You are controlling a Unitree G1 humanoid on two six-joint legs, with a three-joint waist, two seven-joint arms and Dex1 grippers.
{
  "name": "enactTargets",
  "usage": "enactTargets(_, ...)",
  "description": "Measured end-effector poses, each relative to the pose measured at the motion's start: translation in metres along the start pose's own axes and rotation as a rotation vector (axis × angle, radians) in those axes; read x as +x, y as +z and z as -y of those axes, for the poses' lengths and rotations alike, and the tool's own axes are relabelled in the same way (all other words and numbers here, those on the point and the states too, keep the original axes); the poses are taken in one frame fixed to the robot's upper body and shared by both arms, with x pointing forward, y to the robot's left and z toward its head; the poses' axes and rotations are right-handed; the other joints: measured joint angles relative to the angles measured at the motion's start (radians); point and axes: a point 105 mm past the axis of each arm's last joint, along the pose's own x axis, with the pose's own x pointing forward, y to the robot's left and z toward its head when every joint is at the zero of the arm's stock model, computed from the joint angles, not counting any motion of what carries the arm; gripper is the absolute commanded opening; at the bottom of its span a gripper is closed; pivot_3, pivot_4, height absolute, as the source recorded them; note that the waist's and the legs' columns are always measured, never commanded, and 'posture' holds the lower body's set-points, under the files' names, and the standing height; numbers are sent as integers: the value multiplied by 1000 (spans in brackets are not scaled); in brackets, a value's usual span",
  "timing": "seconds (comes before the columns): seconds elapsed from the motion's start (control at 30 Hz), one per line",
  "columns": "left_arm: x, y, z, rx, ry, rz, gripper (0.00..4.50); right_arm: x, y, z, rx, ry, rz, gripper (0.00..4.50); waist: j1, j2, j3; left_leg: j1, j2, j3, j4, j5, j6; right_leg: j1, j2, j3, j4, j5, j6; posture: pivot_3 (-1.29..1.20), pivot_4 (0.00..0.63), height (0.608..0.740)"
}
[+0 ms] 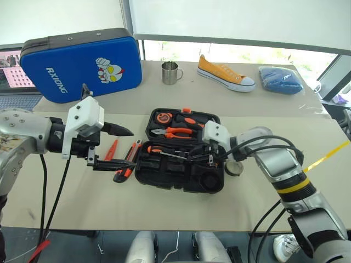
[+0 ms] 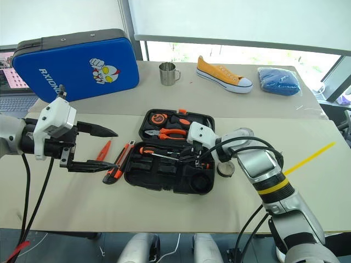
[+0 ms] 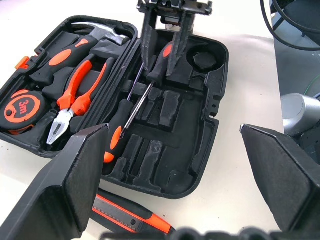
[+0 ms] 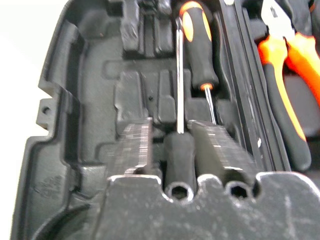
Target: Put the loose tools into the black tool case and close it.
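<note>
Lying open near the middle of the bench (image 1: 66, 203), the black tool case (image 1: 181, 176) showed its moulded slots upward; its far half held the orange-handled pliers (image 1: 176, 132), the round tape measure (image 1: 163, 116) and the hammer (image 3: 102, 31); its near half held two long screwdrivers with black-and-orange handles, side by side. The right hand (image 4: 180, 127) reached into that near half from the right, its fingers (image 4: 137, 145) drawn in on either side of the black handle of one long screwdriver (image 4: 179, 102), whose shaft ran out between them; the other long screwdriver (image 4: 200, 55) lay just beside it, apart from the fingers. The left hand (image 1: 112, 148) hung above the bench to the left of the case, its fingers spread wide and holding nothing. Below it on the bench, just left of the case, lay the black-and-orange utility knife (image 1: 127, 161) and, further left, the small slim orange screwdriver (image 1: 111, 150). A small dark tape roll (image 1: 235, 168) sat on the bench touching the case's right side, partly hidden by the right arm. Along the far edge stood the blue case with a cartoon figure (image 1: 82, 63), a metal mug (image 1: 170, 72), an orange sneaker (image 1: 225, 73) and a blue bundle (image 1: 280, 80).
</note>
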Motion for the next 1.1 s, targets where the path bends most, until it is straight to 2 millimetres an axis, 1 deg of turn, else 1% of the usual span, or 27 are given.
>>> enactTargets(0.27,0,0,0,-1,-5,0,4500,8,-2,6,-2,-30,29,69,-6,0,0,1,1,0,0,0,0,0,1,0,0,0,0,0,150,739)
enactTargets(0.47,-1,-1,-1,-7,-3,0,4500,11,-2,4,-10,-28,25,69,-4,0,0,1,1,0,0,0,0,0,1,0,0,0,0,0,150,739)
enactTargets(0.73,0,-1,-2,-3,-1,-3,4500,15,0,2,-150,-23,-32,69,-5,0,0,2,1,0,0,0,0,1,1,0,0,0,0,0,150,739)
enactTargets(0.8,1,-2,-2,-4,-2,-5,4500,16,1,3,-160,-28,-34,69,-6,0,0,2,1,0,0,0,0,2,1,0,1,0,0,0,150,739)
enactTargets(0.87,1,-4,-3,-7,8,-12,4500,15,6,4,-112,-34,2,69,-5,0,0,2,1,0,0,0,0,1,1,0,1,0,0,0,150,739)
enactTargets(0.9,1,-7,-4,-15,15,-17,4500,15,9,4,-80,-31,34,69,-5,0,0,1,1,0,0,0,0,0,1,0,1,0,0,0,150,739)
enactTargets(0.93,1,-11,-4,-29,28,-24,4500,11,19,4,-38,-28,103,69,-5,0,0,0,1,0,0,0,0,-1,1,0,1,0,0,0,150,739)
enactTargets(0.97,1,-15,-5,-42,43,-29,4500,6,29,4,-6,-25,162,317,-5,0,0,0,1,-1,0,0,0,-1,0,0,1,0,0,0,150,739)
enactTargets(1.0,-1,-22,-6,-67,74,-38,4500,-6,44,3,23,-22,242,601,-3,0,0,-1,1,-3,-1,0,0,-1,0,0,1,0,0,0,150,739)
enactTargets(1.03,-3,-29,-7,-90,112,-51,4500,-20,57,2,27,-23,301,769,-2,0,0,-1,1,-3,-1,0,0,-1,0,0,1,0,0,0,150,739)
enactTargets(1.1,-10,-45,-9,-145,187,-82,4500,-44,71,-1,7,-27,350,1464,-1,0,0,0,1,-7,-1,0,0,-1,-2,0,0,0,0,0,150,739)
